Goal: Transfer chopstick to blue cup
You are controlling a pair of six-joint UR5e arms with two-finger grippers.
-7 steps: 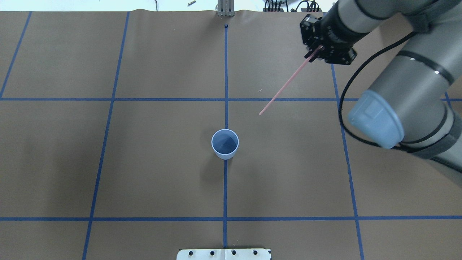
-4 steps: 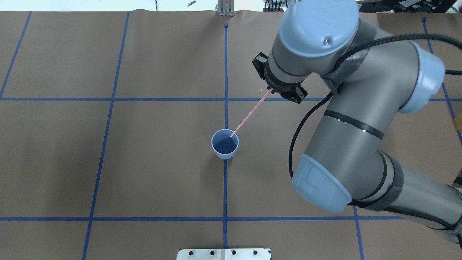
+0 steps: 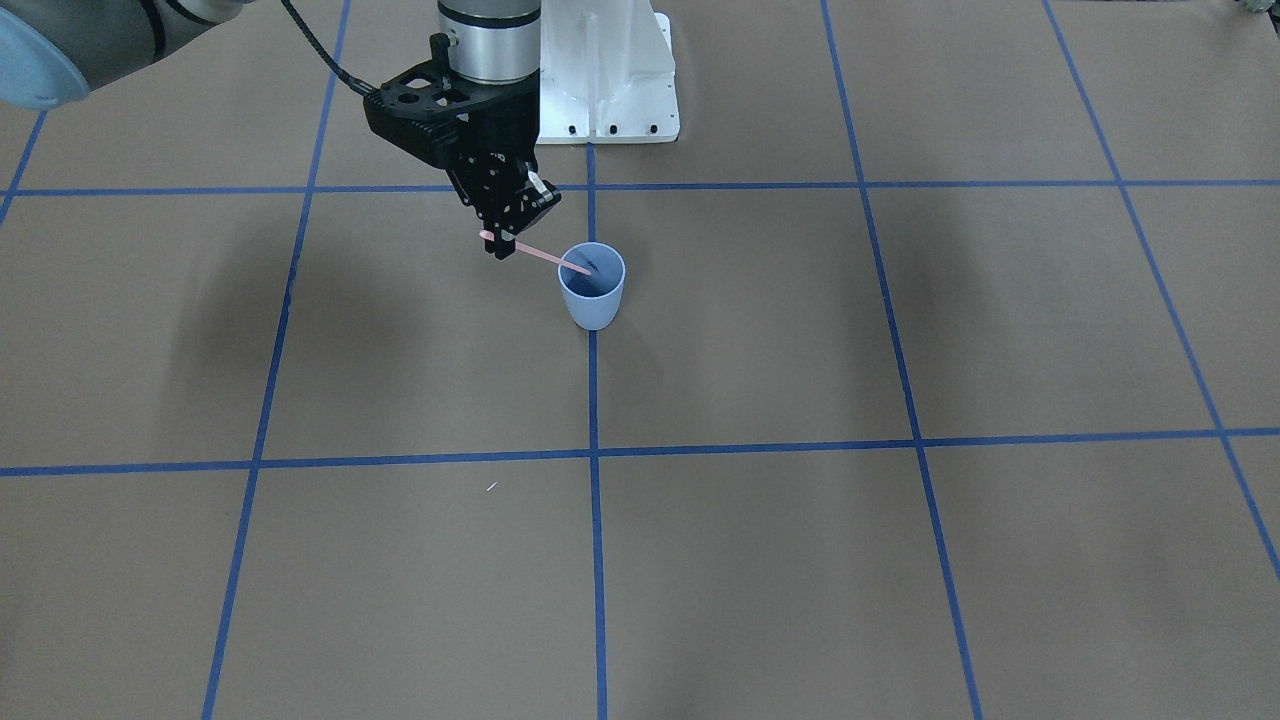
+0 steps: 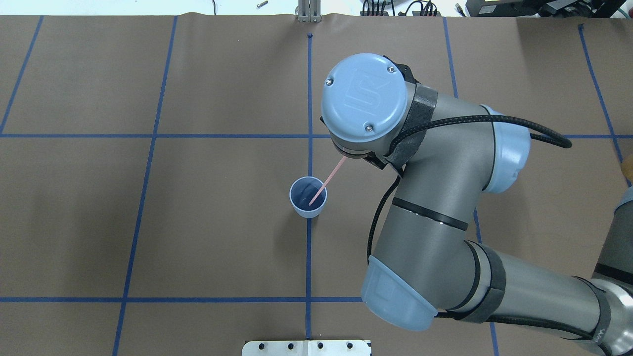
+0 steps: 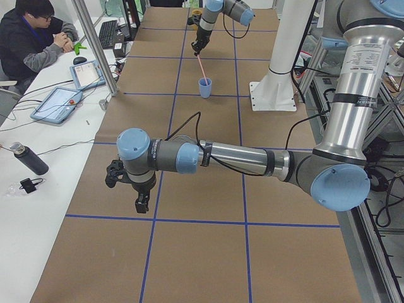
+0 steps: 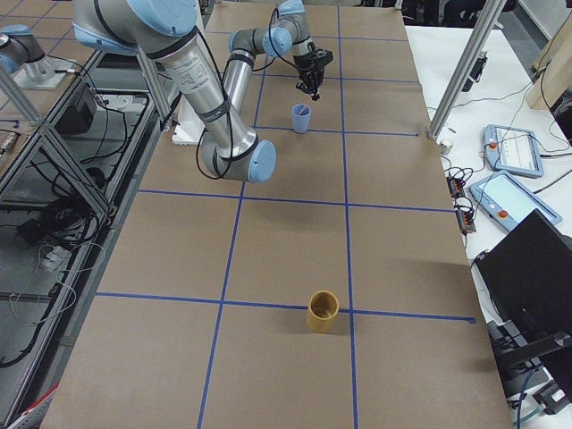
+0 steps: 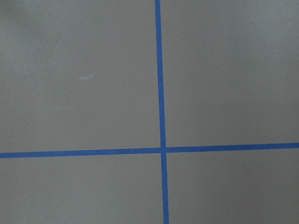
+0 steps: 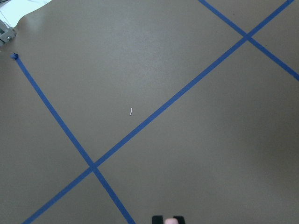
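The blue cup (image 4: 299,196) stands upright on the centre tape line and also shows in the front view (image 3: 592,303). My right gripper (image 3: 503,245) hangs just beside and above the cup, shut on the upper end of the pink chopstick (image 3: 545,258). The chopstick (image 4: 329,177) slants down with its lower tip inside the cup. In the overhead view the right wrist (image 4: 365,99) hides the gripper. My left gripper (image 5: 142,202) hovers over bare table far off at the left end. I cannot tell whether it is open or shut.
A yellow-brown cup (image 6: 323,310) stands near the table's right end. The robot's white base (image 3: 605,80) is on the near side of the blue cup. A metal post (image 5: 95,44) and an operator's desk (image 5: 60,101) line the far table edge.
My right arm has swung from the far right toward the centre with the chopstick. The stick's tip went from open table to the cup's rim and now sits inside the cup.
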